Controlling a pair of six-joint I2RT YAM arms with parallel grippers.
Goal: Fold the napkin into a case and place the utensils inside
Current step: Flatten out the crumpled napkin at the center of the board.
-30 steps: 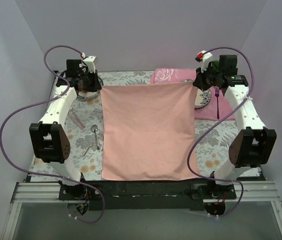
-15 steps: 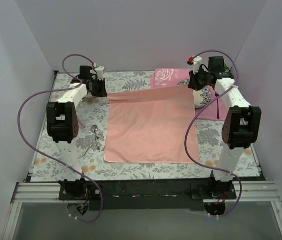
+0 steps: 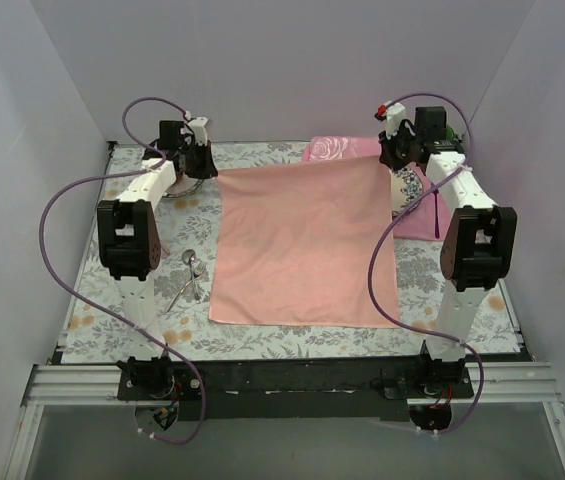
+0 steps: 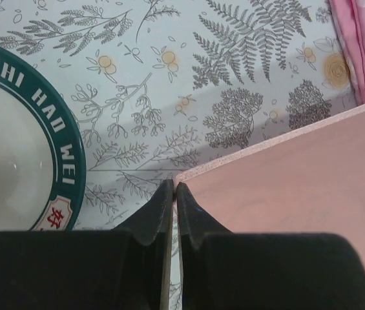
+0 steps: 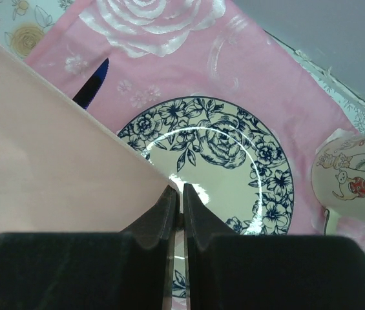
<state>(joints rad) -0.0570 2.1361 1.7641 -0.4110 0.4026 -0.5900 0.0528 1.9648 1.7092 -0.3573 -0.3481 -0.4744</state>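
At the far end of the table, my left gripper [image 4: 174,194] is clenched on one far corner of the plain salmon-pink cloth napkin [image 3: 302,245], and my right gripper [image 5: 181,194] is clenched on the other, the jaws of both pressed nearly together on the thin fabric. The napkin is stretched between them and slopes down to its near edge, which lies on the fern-printed tablecloth [image 4: 247,64]. Judgement: the task is at its start, the sheet spread and no fold made yet. The next move calls for letting go of both corners, so the napkin is left spread. The small silver metal utensils [image 3: 190,275] lie on the tablecloth just left of the napkin, untouched. Containers: the green-rimmed white plate [image 4: 59,148] near my left jaws has a reddish-brown thing on it. The blue floral plate [image 5: 269,168] on the rose-patterned pink placemat [image 5: 169,39] looks bare. The painted mug [image 5: 356,174] beside it hides its inside.
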